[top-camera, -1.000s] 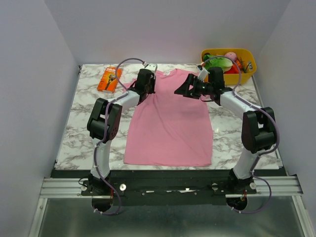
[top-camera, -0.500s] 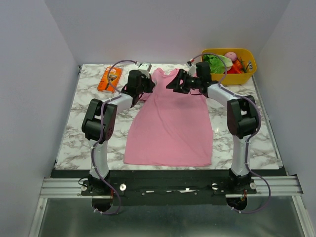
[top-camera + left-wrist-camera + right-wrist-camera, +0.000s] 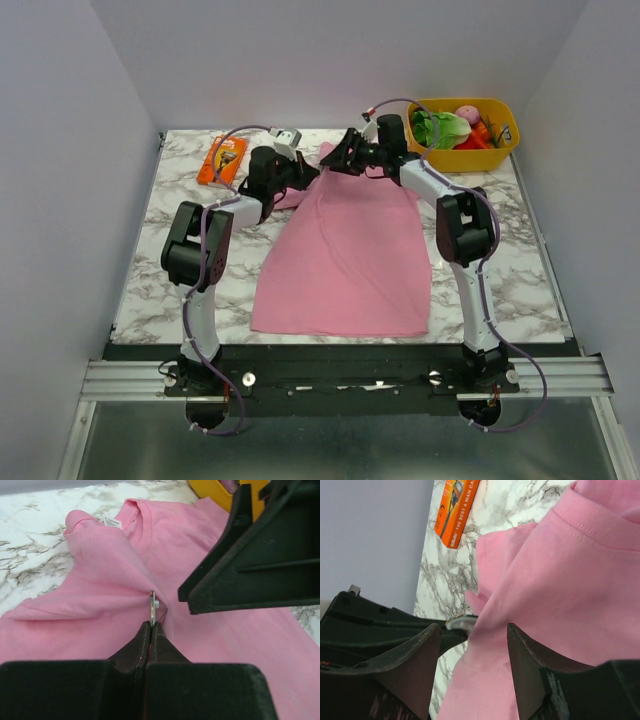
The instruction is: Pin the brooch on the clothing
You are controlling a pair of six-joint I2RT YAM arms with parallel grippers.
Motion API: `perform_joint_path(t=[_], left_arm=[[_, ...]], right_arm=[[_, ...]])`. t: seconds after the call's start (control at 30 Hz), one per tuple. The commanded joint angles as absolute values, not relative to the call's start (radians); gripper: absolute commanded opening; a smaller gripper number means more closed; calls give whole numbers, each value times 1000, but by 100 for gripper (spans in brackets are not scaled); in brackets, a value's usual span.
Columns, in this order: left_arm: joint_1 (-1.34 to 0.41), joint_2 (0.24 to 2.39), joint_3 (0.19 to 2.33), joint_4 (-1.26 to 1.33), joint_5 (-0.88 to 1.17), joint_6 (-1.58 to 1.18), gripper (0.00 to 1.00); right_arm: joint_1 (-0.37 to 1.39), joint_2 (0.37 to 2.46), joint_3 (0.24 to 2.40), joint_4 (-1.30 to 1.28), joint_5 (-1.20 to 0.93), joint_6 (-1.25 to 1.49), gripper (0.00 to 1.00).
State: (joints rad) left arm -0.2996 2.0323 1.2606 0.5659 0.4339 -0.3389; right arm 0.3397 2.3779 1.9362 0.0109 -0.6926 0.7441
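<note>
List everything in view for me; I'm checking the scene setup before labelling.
T-shirt: one, pink, on the middle of the table, collar end bunched up between the grippers.
brooch: one, small greyish disc seen edge-on, at a fold of the T-shirt.
package: one, orange, far left of the table.
bin: one, yellow, far right corner, holding a green leafy item and red, pink and orange pieces.
table: one, white-grey marble pattern.
left gripper: one, black, shut on the brooch.
right gripper: one, black, open, by the T-shirt's collar end.
</note>
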Motion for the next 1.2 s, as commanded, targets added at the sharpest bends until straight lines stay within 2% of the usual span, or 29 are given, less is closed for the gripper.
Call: perform_joint_path(t=[0.0, 0.1, 0.23, 0.27, 0.43, 0.6, 0.83, 0.93, 1.07, 1.17], left_arm=[[-287, 1973, 1239, 675, 508, -370, 0], [-282, 1968, 1226, 698, 525, -382, 0], [-279, 1973, 1218, 724, 537, -399, 0], [-279, 1974, 1218, 729, 544, -403, 0], [-278, 1983, 1221, 739, 554, -416, 0], [-278, 1983, 1226, 741, 563, -416, 0], [-278, 1983, 1221, 775, 578, -437, 0], [-278, 1985, 1221, 790, 587, -457, 0], [-278, 1986, 1226, 798, 597, -475, 0], [-279, 1985, 1227, 807, 598, -494, 0]], right_arm=[[341, 2419, 1982, -31, -664, 753, 58], [344, 2424, 1976, -29, -660, 761, 49], [342, 2413, 1951, -15, -657, 764, 47], [342, 2404, 1941, -9, -657, 768, 43], [341, 2387, 1916, 38, -667, 778, 43], [336, 2356, 1867, 95, -672, 799, 48], [325, 2353, 1853, 132, -692, 815, 47], [325, 2350, 1830, 152, -698, 819, 44], [327, 2338, 1801, 176, -698, 828, 29], [330, 2332, 1789, 187, -692, 828, 23]])
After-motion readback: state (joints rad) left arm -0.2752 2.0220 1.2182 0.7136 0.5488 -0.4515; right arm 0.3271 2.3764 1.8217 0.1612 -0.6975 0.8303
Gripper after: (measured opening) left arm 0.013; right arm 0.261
